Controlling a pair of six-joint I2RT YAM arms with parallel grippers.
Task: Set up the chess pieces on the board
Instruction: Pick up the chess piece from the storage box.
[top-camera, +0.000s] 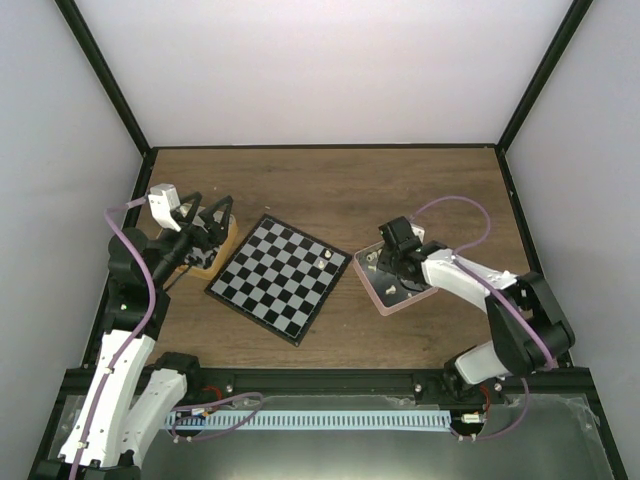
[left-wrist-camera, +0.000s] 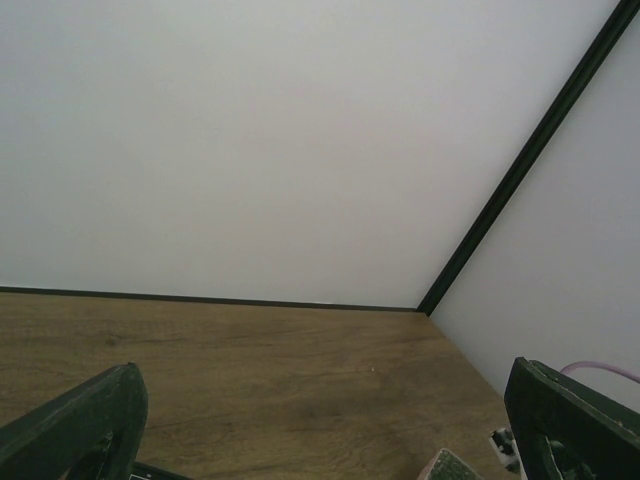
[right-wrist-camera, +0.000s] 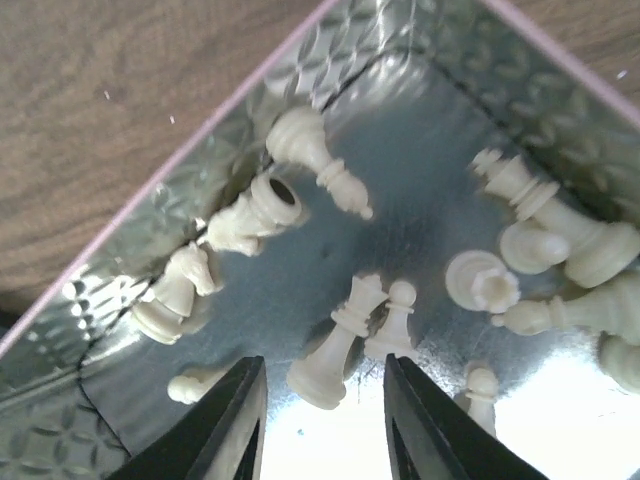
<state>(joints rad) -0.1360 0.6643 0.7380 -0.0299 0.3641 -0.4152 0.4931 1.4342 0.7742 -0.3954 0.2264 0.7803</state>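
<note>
- Spreading brown and wooden under everything as the table (top-camera: 400, 190), with pale walls closing in on three sides.
- Lying flat near the table's middle as the board (top-camera: 270, 285), turned corner-on to the arms and carrying two cream pieces (top-camera: 326, 257) on squares near its right corner.
- Reaching in from the right as the right arm (top-camera: 470, 280), bending down over the pink tray (top-camera: 368, 288) just right of the board.
- Rising at the left as the left arm (top-camera: 125, 300), hanging over the gold tin (top-camera: 222, 255) just left of the board.
- Spreading fully wide as the left gripper (left-wrist-camera: 325, 410), grasping nothing and facing the far wall.
- Hovering low inside the tray as the right gripper (right-wrist-camera: 322, 365), fingers parted part-way and clasping nothing, straddling the base of a toppled king (right-wrist-camera: 335, 345) with gaps showing on both sides.
- Lying jumbled on the tray's shiny floor as the other cream chess pieces (right-wrist-camera: 540, 235): a bishop (right-wrist-camera: 315, 155), a rook (right-wrist-camera: 255, 215) and a knight (right-wrist-camera: 180, 290) on their sides by the left wall, and a pawn (right-wrist-camera: 398, 320) touching the king.
</note>
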